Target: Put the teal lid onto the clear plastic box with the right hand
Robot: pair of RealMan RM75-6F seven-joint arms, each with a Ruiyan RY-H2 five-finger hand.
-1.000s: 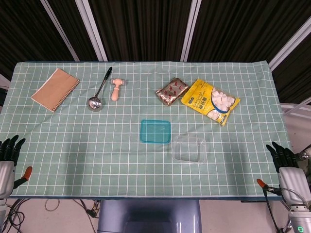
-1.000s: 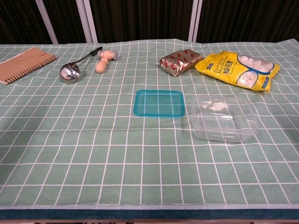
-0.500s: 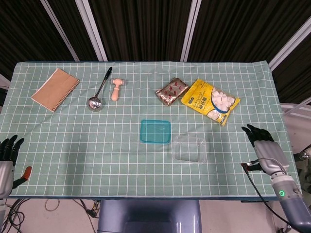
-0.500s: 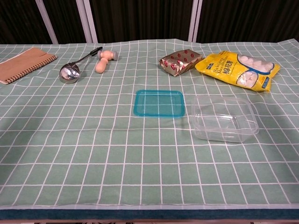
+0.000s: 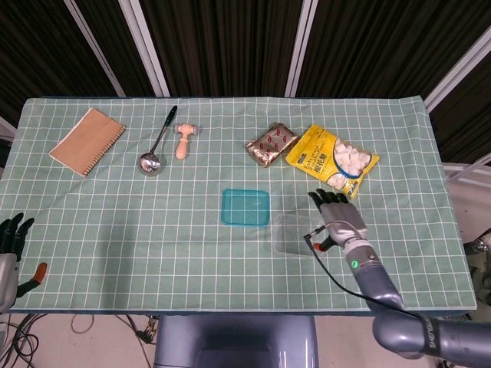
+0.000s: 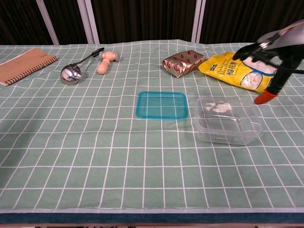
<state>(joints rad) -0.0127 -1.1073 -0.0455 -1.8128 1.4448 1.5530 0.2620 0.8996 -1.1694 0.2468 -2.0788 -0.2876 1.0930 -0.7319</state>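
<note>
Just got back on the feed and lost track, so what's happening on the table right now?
The right hand has swung in from the table's edge and now hovers above the clear plastic box, fingers apart, holding nothing. The teal lid lies flat on the cloth just left of the box, untouched. The left hand waits at the near left edge, also holding nothing. The lid is not yet picked up.
</note>
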